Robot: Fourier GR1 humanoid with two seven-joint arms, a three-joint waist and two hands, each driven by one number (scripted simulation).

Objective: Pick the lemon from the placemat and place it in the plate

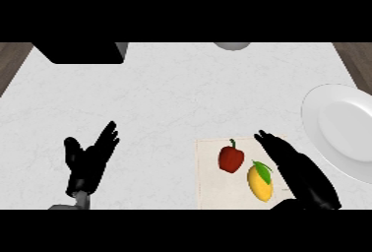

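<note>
The right hand [294, 165] lies with its fingers straight and holding nothing, just beside the lemon [261, 182] on its right side, while the left hand [88, 160] rests open, fingers up, at the left of the view. The lemon lies on the placemat [210, 182], just below and to the right of a red pepper [232, 158], with its long axis running nearly up and down in the view and its green leaf at the upper end. I judge it to be light, firm and rounded, with a smooth skin that may roll, so the best hold is across its thick middle, before it goes to the white plate [341, 130] at the right.
</note>
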